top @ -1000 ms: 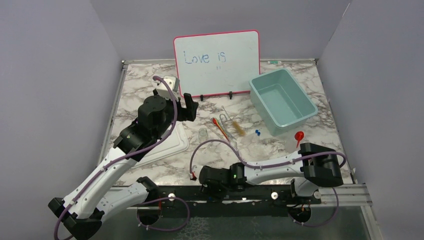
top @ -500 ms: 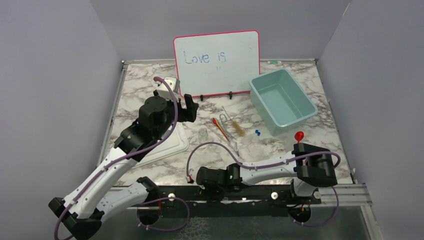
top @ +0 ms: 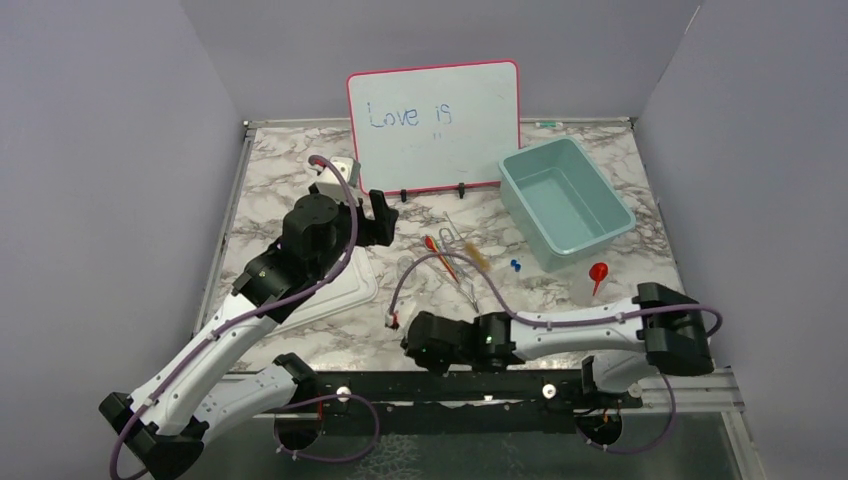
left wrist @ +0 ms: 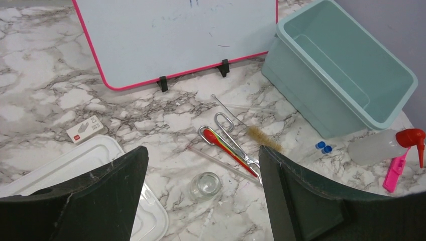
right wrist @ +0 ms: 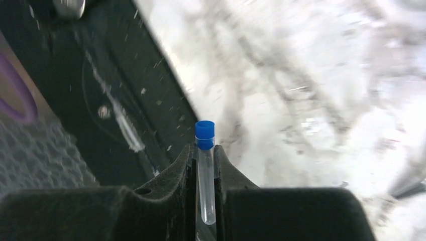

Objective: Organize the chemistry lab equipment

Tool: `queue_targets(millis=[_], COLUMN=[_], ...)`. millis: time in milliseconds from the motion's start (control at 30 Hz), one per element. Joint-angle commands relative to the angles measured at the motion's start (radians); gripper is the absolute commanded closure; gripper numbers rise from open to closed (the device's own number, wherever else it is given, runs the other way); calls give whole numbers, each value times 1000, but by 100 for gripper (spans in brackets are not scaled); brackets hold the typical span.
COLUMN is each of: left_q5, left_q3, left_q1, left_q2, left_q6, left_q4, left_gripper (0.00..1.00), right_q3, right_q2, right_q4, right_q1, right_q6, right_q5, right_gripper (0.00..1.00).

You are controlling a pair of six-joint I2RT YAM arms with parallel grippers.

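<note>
My left gripper (left wrist: 202, 151) (top: 381, 216) is open and empty, hovering above the clear little beaker (left wrist: 205, 185). Beyond the beaker lie the red and orange sticks (left wrist: 228, 146) (top: 440, 255), the metal tweezers (left wrist: 232, 131) and the wire brush (left wrist: 263, 136) (top: 479, 258). The clear wash bottle with a red spout (top: 598, 271) (left wrist: 411, 136) lies at the right. My right gripper (right wrist: 205, 150) (top: 412, 338) is shut on a clear test tube with a blue cap (right wrist: 205, 175), low over the table's near edge.
An empty teal bin (top: 568, 200) (left wrist: 351, 75) stands at the back right. The pink-framed whiteboard (top: 435, 125) stands at the back. A white tray lid (top: 335, 290) lies left. Two blue-capped tubes (left wrist: 324, 147) and a pink marker (left wrist: 394, 169) lie near the bin.
My right gripper has moved a little away from the front rail over the marble, and its elbow has swung right. The left arm has barely moved.
</note>
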Motion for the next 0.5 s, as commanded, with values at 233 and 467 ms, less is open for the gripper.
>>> queue_targets(millis=[233,467], left_q5=[127,316], left_q3=[-126,-268], left_q1=[-2,-2], left_q2=[9,-4], left_q6=[-86,-179], left_q4=[65,226], left_gripper=[16,14], right_q3=[-127,-131], right_q2=[-372,-525], right_q4=[133,128], right_q1=[-246,-349], right_q6=[281,522], right_q5=[317,538], right_gripper=[86,83])
